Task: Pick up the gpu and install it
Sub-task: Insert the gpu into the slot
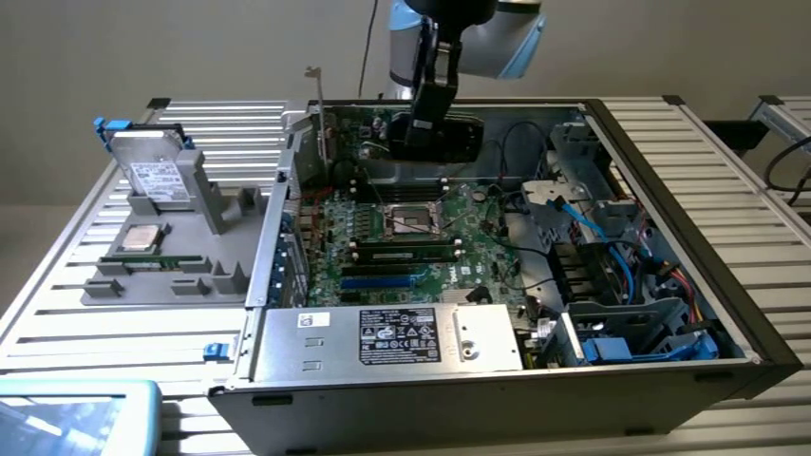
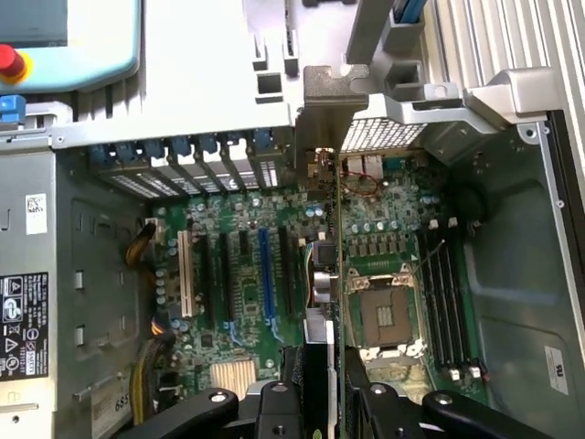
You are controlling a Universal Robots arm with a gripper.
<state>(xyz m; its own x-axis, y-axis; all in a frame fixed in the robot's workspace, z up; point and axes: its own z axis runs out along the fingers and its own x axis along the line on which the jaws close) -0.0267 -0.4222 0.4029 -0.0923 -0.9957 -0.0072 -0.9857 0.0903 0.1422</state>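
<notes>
My gripper (image 1: 423, 119) hangs over the far end of the open computer case (image 1: 659, 171), shut on the gpu (image 1: 454, 142). The card is held on edge, black cooler facing the exterior camera, its thin silver bracket (image 1: 317, 95) sticking up by the case's rear wall. In the wrist view the gpu (image 2: 336, 274) shows edge-on as a thin line running from between my fingers (image 2: 274, 407) to its bracket (image 2: 329, 105) at the rear slot openings. It hovers above the motherboard (image 2: 238, 302), to one side of the blue expansion slot (image 2: 265, 274) and beside the CPU socket (image 2: 384, 315).
A power supply (image 1: 380, 337) fills the case's near corner. A drive cage with blue cables (image 1: 609, 285) takes up the exterior view's right side. Outside, a grey fixture (image 1: 165, 275) holds a hard drive (image 1: 159, 176), a CPU (image 1: 140, 237) and a memory stick (image 1: 152, 255).
</notes>
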